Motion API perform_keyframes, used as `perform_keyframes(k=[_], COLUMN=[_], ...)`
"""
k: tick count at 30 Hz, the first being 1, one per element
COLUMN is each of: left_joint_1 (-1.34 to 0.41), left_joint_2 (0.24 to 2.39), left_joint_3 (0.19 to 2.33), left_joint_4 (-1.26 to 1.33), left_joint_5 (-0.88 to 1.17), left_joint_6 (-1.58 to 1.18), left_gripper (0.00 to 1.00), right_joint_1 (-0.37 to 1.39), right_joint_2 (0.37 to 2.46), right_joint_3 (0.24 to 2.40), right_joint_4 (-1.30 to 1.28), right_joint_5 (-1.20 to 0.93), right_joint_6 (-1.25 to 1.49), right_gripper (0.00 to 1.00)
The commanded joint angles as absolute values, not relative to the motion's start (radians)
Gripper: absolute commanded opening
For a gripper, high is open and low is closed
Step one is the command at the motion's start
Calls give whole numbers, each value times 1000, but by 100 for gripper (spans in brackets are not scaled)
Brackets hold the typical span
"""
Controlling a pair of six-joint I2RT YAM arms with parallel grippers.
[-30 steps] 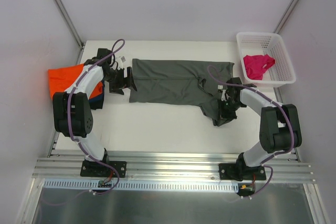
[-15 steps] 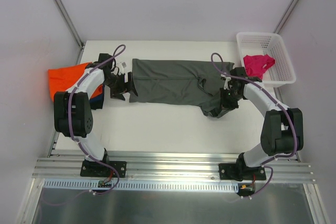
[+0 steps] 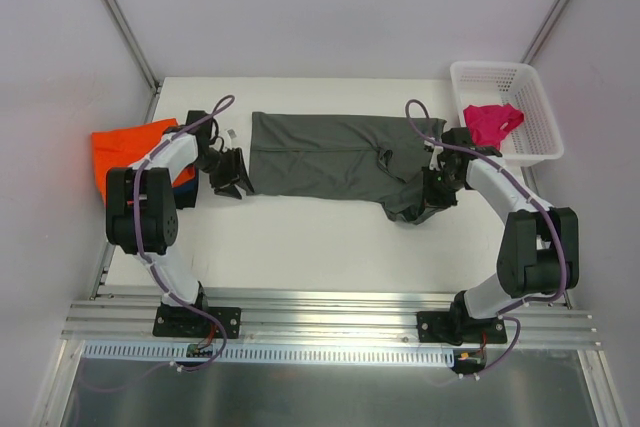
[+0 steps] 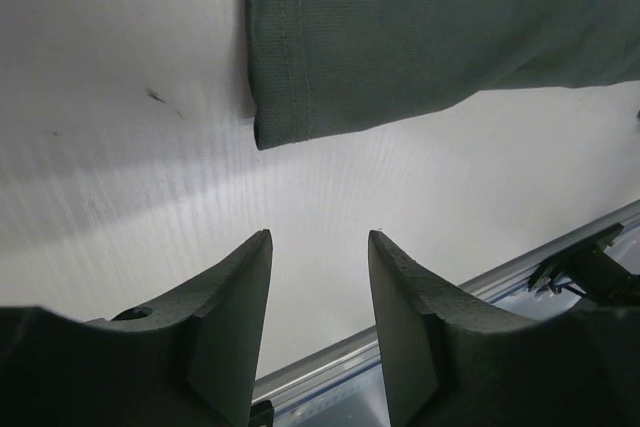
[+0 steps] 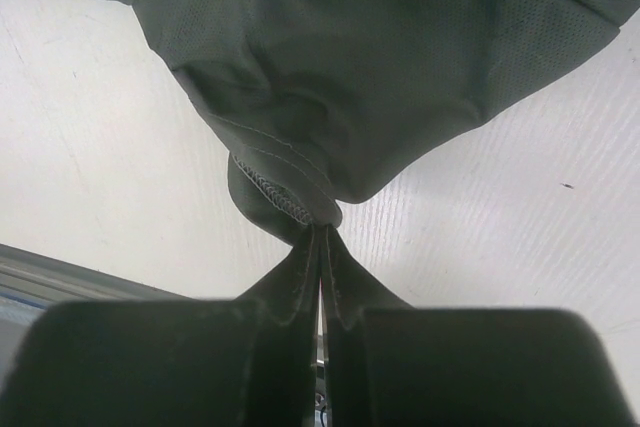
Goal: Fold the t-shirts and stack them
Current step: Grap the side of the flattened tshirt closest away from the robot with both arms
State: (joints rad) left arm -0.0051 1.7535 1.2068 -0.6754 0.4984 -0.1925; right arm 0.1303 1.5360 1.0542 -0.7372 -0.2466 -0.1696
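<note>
A dark grey t-shirt (image 3: 330, 152) lies spread flat across the middle of the table. My right gripper (image 3: 428, 197) is shut on a bunched, stitched edge of it (image 5: 300, 202) at its near right corner, and the cloth there is pulled up into a fold. My left gripper (image 3: 232, 172) stands just off the shirt's left edge. Its jaws are apart with only bare table between them (image 4: 320, 237). The shirt's hemmed corner (image 4: 290, 97) lies a little ahead of the fingertips. An orange t-shirt (image 3: 125, 147) sits at the far left over a dark navy one (image 3: 186, 185). A magenta t-shirt (image 3: 490, 125) lies in the basket.
The white lattice basket (image 3: 500, 69) stands at the back right corner. A small white tag (image 3: 231, 133) sits on the left gripper's mount. An aluminium rail (image 3: 330, 312) runs along the table's near edge, and grey walls close in both sides.
My left gripper has come down toward the shirt's near left corner and its jaws have narrowed. The right gripper has drawn the bunched corner slightly back and up.
</note>
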Motion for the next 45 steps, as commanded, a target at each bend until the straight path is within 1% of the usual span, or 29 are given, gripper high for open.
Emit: perform_keyframes(k=[1,5,12,18,22,23,24,26,27,42,43,44,45], left_joint_1=[18,20,20,18,18,20,18,18,20,26,28,28,28], left_joint_2=[1802,1870,1983,2003,1991,1987,1976,1965,1953,1884,1882,1882,1879], left_joint_3=[1252,1305,1390,1388,1361,1356,1353,1339,1335,1321,1319,1318,1315], left_joint_4=[-675,-672,-673,-673,-673,-673,-673,-675,-673,-690,-690,-692,-692], left_joint_5=[512,519,534,548,557,557,555,557,555,580,578,572,571], left_joint_6=[-201,-198,-196,-195,-196,-196,-198,-201,-202,-190,-195,-195,-193], left_gripper=[44,46,45,41,26,21,11,3,0,0,1,13,15], right_joint_1=[120,117,103,91,87,89,89,86,86,81,83,81,81], right_joint_2=[1502,1502,1493,1497,1506,1509,1512,1520,1522,1509,1506,1505,1502], right_joint_3=[1078,1078,1069,1069,1077,1080,1081,1091,1092,1138,1135,1131,1124], right_joint_4=[-739,-738,-738,-736,-735,-735,-733,-732,-730,-730,-730,-729,-727], right_joint_5=[-241,-241,-241,-238,-236,-238,-236,-239,-239,-250,-249,-250,-250], right_joint_6=[-179,-181,-183,-184,-186,-187,-187,-189,-189,-183,-180,-179,-179], right_gripper=[1,1,1,0,1,1,1,1,1,0,1,1,0])
